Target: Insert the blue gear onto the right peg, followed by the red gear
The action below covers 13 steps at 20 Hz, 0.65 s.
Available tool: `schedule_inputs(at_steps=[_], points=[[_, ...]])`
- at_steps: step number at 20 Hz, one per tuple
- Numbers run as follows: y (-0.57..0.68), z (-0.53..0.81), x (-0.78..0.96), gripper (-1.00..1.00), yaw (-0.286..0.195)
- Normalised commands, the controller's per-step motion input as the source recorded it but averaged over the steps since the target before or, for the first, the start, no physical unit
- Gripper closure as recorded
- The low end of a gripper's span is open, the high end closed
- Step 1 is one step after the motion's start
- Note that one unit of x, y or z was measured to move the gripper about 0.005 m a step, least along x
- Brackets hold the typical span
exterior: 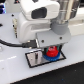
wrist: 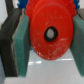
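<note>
From the exterior view, my tool sat low over the grey plate on the counter, with the red gear right above the blue gear. Wrist view: pads clamped tight on the red gear.

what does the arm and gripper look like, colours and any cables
The arm is white and blocky with a grey cylindrical wrist section. A black cable runs along its side. The gripper is dark; in the wrist view its fingers carry teal-green pads on black backing.
</note>
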Motion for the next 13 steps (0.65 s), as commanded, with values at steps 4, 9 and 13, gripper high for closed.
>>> schedule_inputs(at_steps=[4, 9, 13], points=[[0.01, 0.25, 0.02, -1.0, 0.0], [0.07, 0.63, 0.0, -1.0, 0.0], [0.11, 0.8, -0.01, -1.0, 0.0]])
